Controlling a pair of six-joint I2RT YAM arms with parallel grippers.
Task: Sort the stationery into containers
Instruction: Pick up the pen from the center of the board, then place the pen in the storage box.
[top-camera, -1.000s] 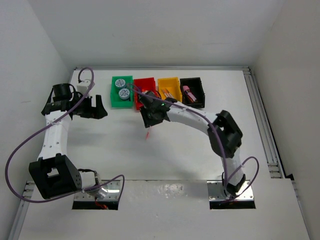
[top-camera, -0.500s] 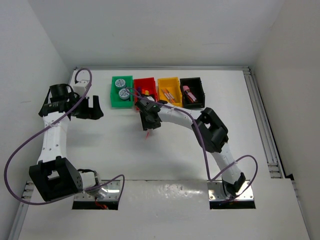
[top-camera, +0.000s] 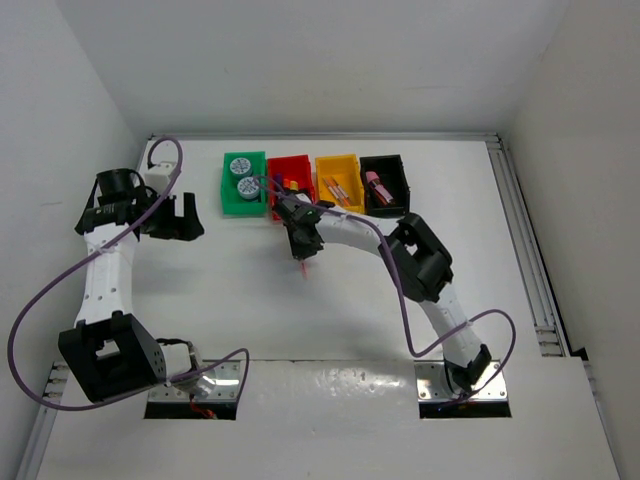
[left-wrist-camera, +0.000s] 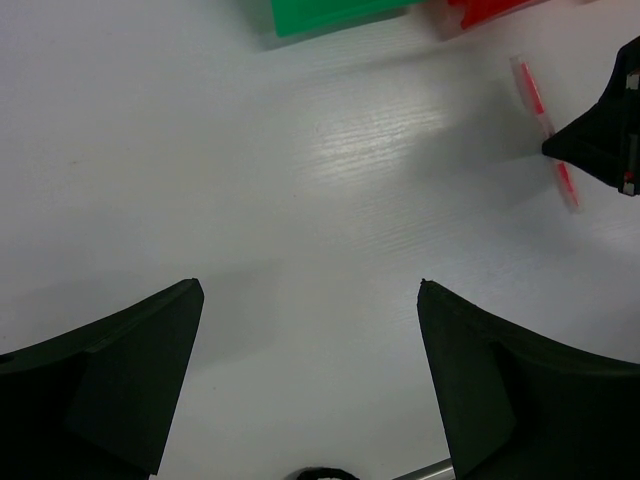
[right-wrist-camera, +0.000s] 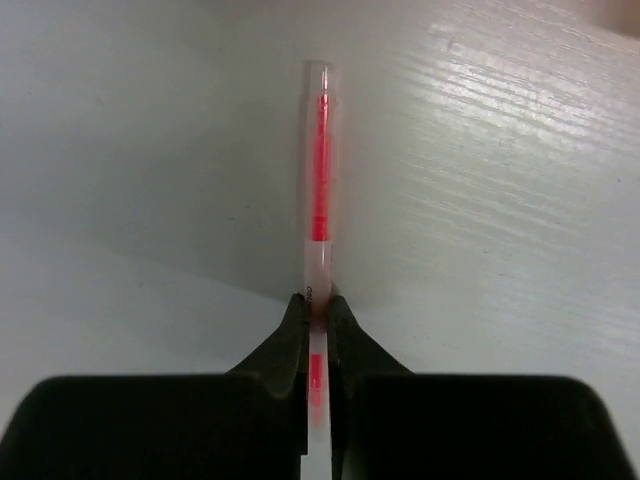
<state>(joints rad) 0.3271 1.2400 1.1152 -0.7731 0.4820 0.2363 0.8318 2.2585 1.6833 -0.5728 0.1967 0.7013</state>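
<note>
Bins lined the table's (top-camera: 250, 300) twelve o'clock edge: green bin (top-camera: 226, 190) holding two rolls (top-camera: 240, 167), red bin (top-camera: 296, 166), yellow bin (top-camera: 352, 170), black bin (top-camera: 396, 172). Left gripper (left-wrist-camera: 308, 287) hung out at nine o'clock, jaws spread wide, nothing between them. Right gripper (right-wrist-camera: 318, 312), at six o'clock of the red bin, was clenched on the pink pen (right-wrist-camera: 320, 190), low at the tabletop.

The setting was recognised as a robotics lab test cell. A bare white table (top-camera: 250, 310) was enclosed on three sides by plain white panels (top-camera: 300, 70). Two robot arms (top-camera: 105, 275) were bolted to metal plates (top-camera: 222, 378) at the near edge, purple cables (top-camera: 166, 139) were left looped in the open, and an aluminium rail (top-camera: 523, 250) was fixed along the right side. Four small plastic bins (top-camera: 243, 209) were lined up in a row.
</note>
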